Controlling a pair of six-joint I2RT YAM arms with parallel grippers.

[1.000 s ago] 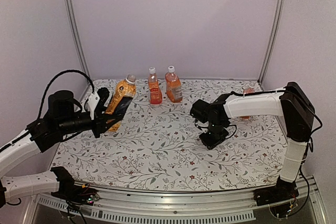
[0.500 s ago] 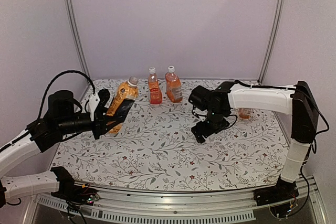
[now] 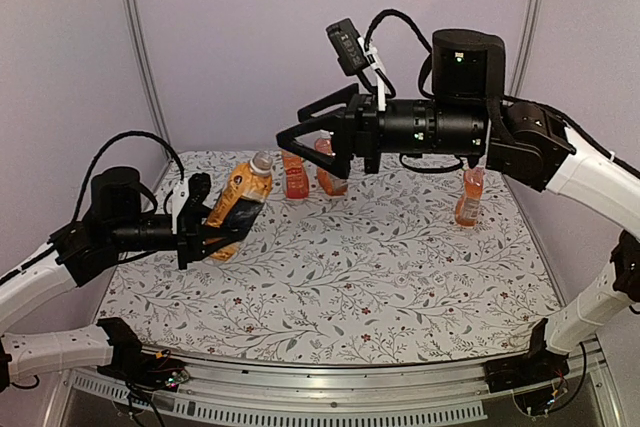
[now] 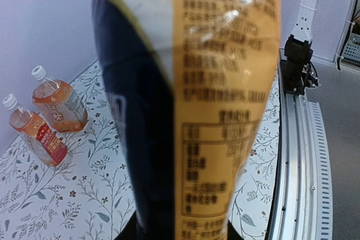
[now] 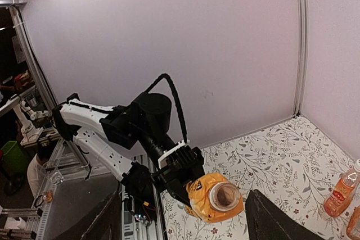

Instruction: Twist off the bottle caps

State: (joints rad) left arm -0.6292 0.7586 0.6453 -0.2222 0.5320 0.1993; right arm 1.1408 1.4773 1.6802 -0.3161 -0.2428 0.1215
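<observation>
Top external view: the left gripper [image 3: 205, 234] is clamped on the middle of a clear plastic bottle of orange drink with a yellow and dark label [image 3: 238, 202]. It holds the bottle off the flowery white table cloth [image 3: 380, 277] and tips it, so its small round white screw cap [image 3: 262, 160] points up at the right gripper [image 3: 291, 127]. I think that is so the other arm can reach the cap. The right gripper hangs near the cap, not touching, spread wide apart. In the right wrist view the cap [image 5: 224, 195] faces the camera between the black fingers [image 5: 106, 222]. Two slim orange bottles [image 4: 59, 105] stand at the back, white caps [image 4: 38, 72] on. One more bottle [image 3: 469, 197] stands far right.
</observation>
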